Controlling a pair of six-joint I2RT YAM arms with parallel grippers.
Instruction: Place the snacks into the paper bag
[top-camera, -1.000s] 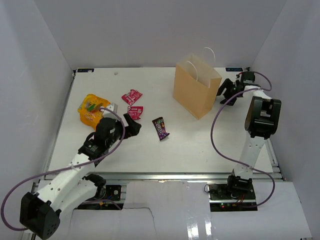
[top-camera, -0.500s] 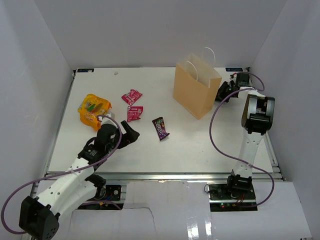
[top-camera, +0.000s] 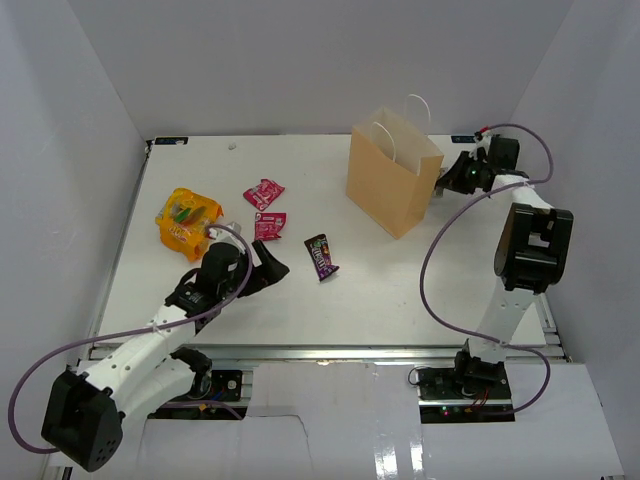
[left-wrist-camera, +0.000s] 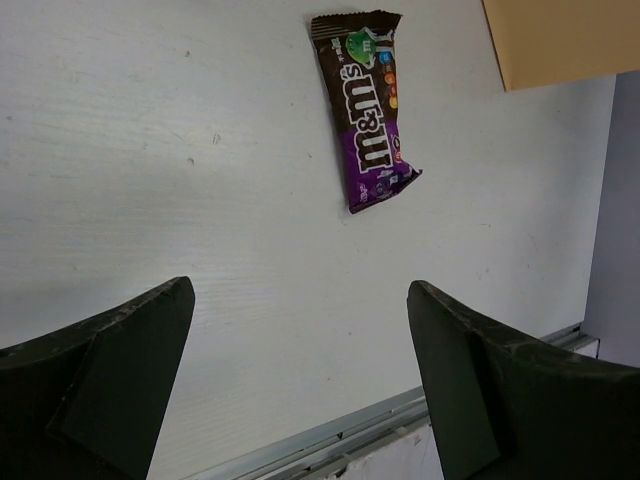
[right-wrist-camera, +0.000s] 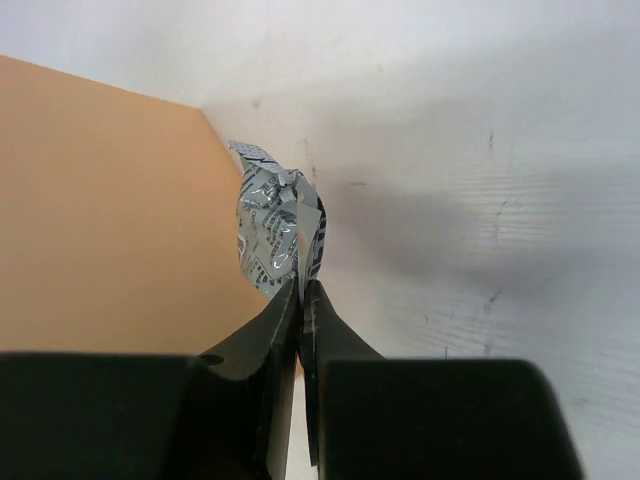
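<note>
The tall tan kraft paper bag (top-camera: 388, 190) stands upright at the far right of the white bench (top-camera: 400, 290), mouth and white twisted cord handles (top-camera: 418, 105) up, its footprint turned cornerwise to the bench edges. The right gripper (top-camera: 445, 183) sits low at the bag's right side. In the right wrist view its black fingers (right-wrist-camera: 335, 345) are pressed together, pinching an edge of a silvery crinkled packet (right-wrist-camera: 272, 225) with dark barcode-like print. That packet stands on end, its long axis pointing away from the fingers, and it is right against the bag's tan wall (right-wrist-camera: 110, 210); whether it touches the bench I cannot tell.

The dark purple candy bar (top-camera: 321, 256) lies flat near the middle of the bench, well apart from the bag. Its long axis runs roughly near to far, the far end leaning slightly left. In the left wrist view the bar (left-wrist-camera: 368, 105) shows its printed face up, the brown end away from the camera and the purple end nearer.

The left gripper (top-camera: 268, 266) hovers just left of the bar, its fingers (left-wrist-camera: 110, 370) spread wide with only bare bench between them.

Two pink crinkly packets (top-camera: 264, 193) (top-camera: 269, 226) lie one beyond the other to the left of the bar, apart from it. Further left, an orange crinkly bag with green and yellow print (top-camera: 186, 218) lies near the bench's left side
</note>
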